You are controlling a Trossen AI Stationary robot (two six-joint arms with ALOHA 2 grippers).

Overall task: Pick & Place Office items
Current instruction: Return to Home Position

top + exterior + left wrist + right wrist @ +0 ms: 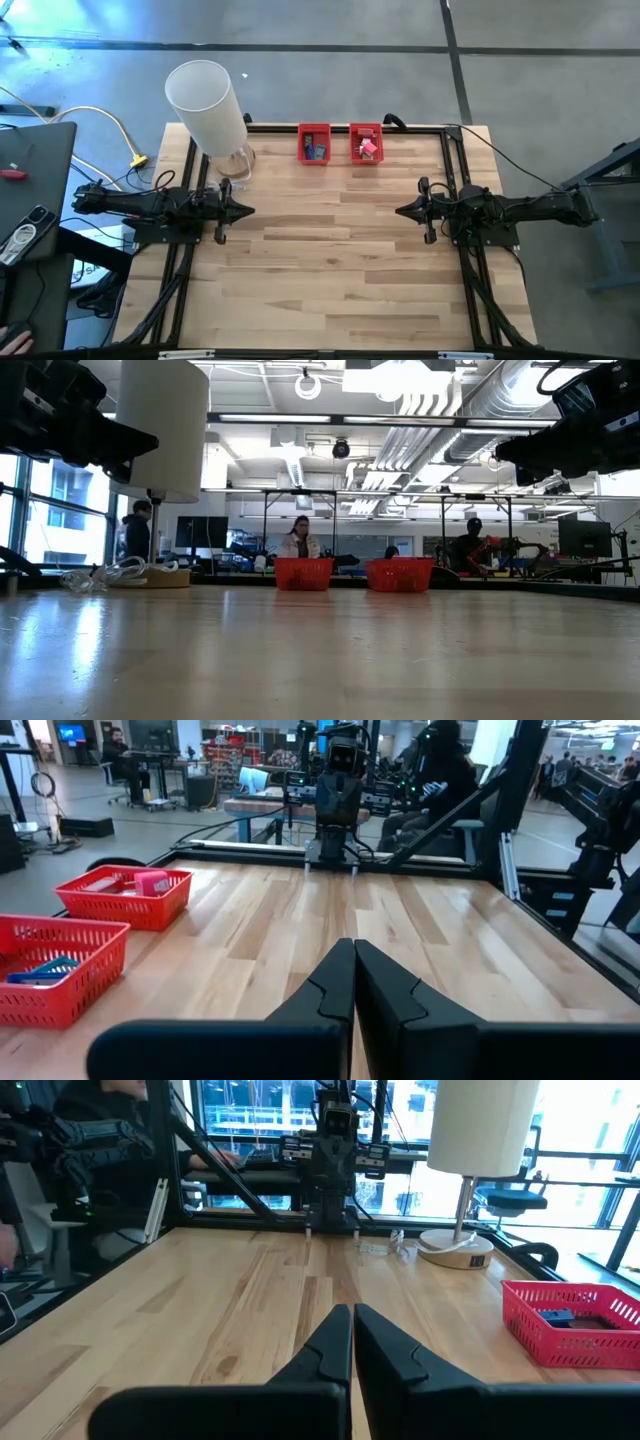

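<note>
The office items lie in two red bins at the table's far edge: blue pieces in the left bin [314,143], pink and red pieces in the right bin [366,142]. In the left wrist view the blue pieces [45,970] and a pink piece [150,882] show inside the bins. My left gripper [250,211] hangs shut and level over the table's left side, pointing toward the right. My right gripper [400,211] hangs shut and level over the right side, pointing toward the left. Both hold nothing.
A tall white lamp [210,105] stands on its round base at the far left corner. A black frame [450,128] runs round the table's edges. The bare wooden top [320,260] stretches between the arms. People sit in the room beyond.
</note>
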